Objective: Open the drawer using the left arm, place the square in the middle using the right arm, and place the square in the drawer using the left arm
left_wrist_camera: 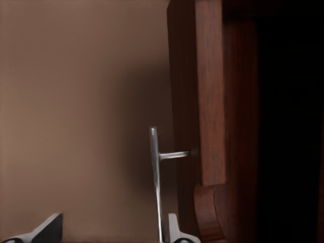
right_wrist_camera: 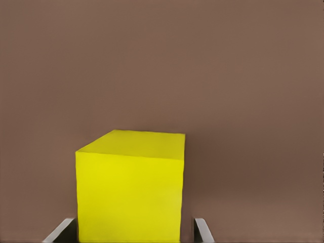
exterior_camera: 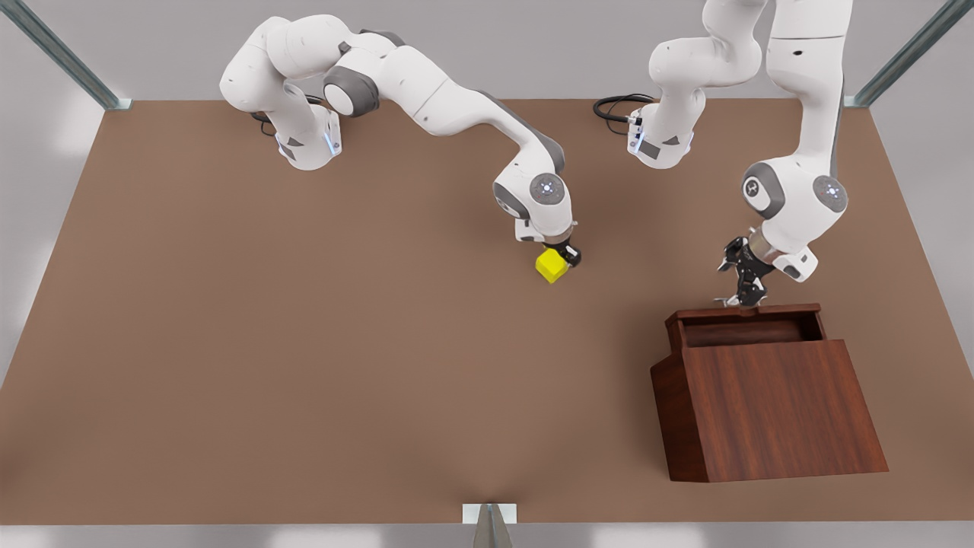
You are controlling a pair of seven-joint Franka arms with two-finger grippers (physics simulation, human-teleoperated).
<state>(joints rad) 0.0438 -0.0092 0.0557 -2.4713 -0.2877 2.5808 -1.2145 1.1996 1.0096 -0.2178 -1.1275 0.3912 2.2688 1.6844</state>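
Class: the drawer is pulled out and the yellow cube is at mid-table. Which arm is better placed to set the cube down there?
The right arm. Its hand straddles the square at mid-table, while the left hand is open at the drawer handle.

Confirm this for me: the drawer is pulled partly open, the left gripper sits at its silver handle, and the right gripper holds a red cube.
One thing is wrong: the cube is yellow, not red, as the right wrist view shows between the right gripper fingers. The drawer is partly open, with the left gripper at its silver handle.
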